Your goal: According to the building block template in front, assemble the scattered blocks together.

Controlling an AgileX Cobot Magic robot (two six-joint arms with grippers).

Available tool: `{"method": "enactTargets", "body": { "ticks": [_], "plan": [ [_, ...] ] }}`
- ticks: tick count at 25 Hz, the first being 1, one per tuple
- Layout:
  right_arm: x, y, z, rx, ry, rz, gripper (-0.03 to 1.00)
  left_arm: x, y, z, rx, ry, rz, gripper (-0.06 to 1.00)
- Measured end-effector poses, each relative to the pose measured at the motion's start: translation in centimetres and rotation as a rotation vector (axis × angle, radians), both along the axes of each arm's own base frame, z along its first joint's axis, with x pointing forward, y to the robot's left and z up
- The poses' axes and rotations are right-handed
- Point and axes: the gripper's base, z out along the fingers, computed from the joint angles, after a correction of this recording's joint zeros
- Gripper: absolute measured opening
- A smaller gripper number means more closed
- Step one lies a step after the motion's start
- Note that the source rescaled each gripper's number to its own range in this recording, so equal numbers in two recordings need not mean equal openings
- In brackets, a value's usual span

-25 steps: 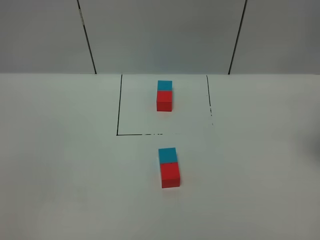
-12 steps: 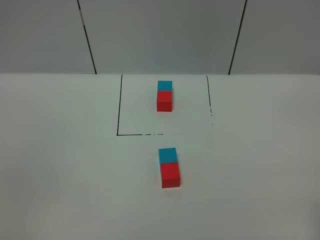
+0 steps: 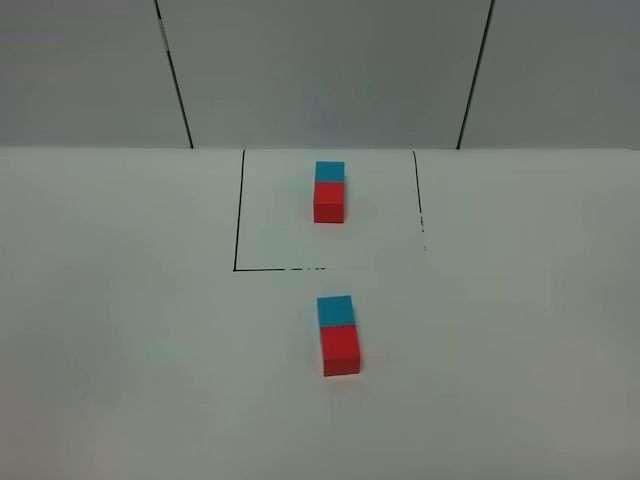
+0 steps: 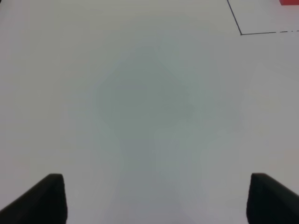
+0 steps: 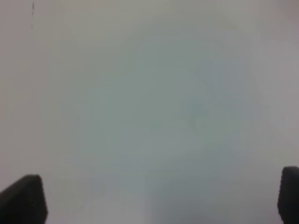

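Observation:
The building block template is a cyan cube joined to a red cube in front of it, inside a thin black-line rectangle at the table's far middle. The scattered cyan block and red block sit joined in a line in front of the rectangle, cyan farther, red nearer. Neither gripper shows in the exterior high view. In the left wrist view my left gripper is open over bare table, with a corner of the black line and a sliver of red visible. In the right wrist view my right gripper is open over bare table.
The white table meets a grey panelled wall with two dark seams at the back.
A faint shadow at the right edge of the exterior high view has gone. The blocks have not moved.

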Motion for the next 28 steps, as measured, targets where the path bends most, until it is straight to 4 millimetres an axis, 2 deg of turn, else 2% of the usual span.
{"method": "enactTargets", "body": {
  "ticks": [3, 8, 28],
  "plan": [
    [-1.8, 0.2, -1.0, -0.023, -0.083, 0.033, 1.0, 0.0, 0.0, 0.0, 0.0, 0.0, 0.0, 0.65],
    [-3.4, 0.5, -2.1, -0.076, -0.166, 0.095, 1.0, 0.0, 0.0, 0.0, 0.0, 0.0, 0.0, 0.65],
    [-3.5, 1.1, -2.1, -0.099, -0.177, 0.186, 1.0, 0.0, 0.0, 0.0, 0.0, 0.0, 0.0, 0.65]
  ]
}}
